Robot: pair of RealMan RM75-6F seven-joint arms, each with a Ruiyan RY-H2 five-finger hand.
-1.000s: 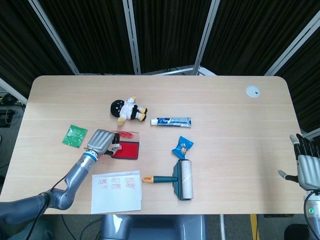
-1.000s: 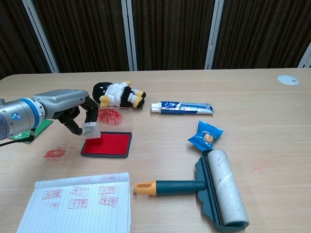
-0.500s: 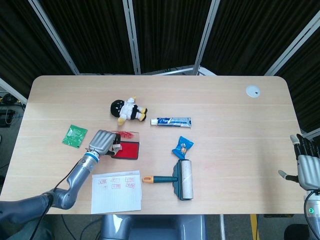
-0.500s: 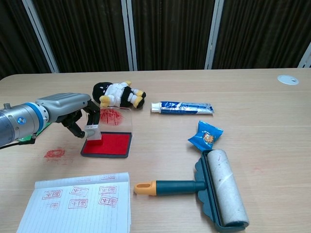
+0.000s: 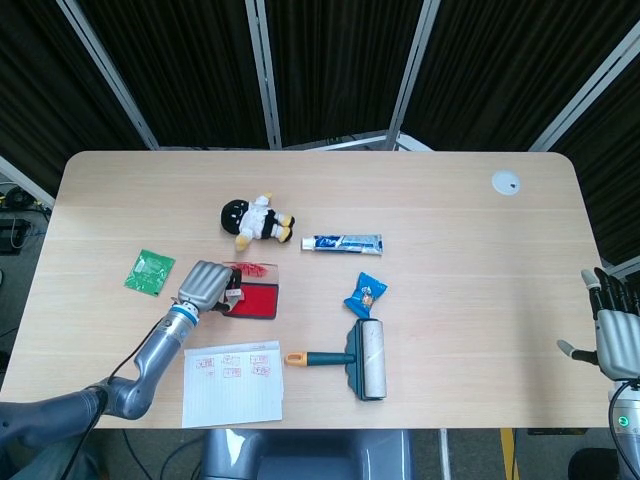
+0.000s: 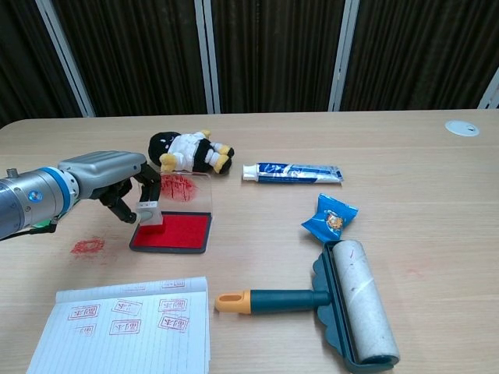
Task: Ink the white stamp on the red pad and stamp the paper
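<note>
Left hand grips white stamp, fingers curled round it, stamp base down on left edge of red pad. Pad's clear lid stands open behind (red smears on it). Paper near left, just near side of pad, several red stamp marks on it. Right hand at far right table edge, well apart, fingers spread, holding nothing. Plush doll beyond pad; toothpaste tube, blue packet, lint roller to right.
</note>
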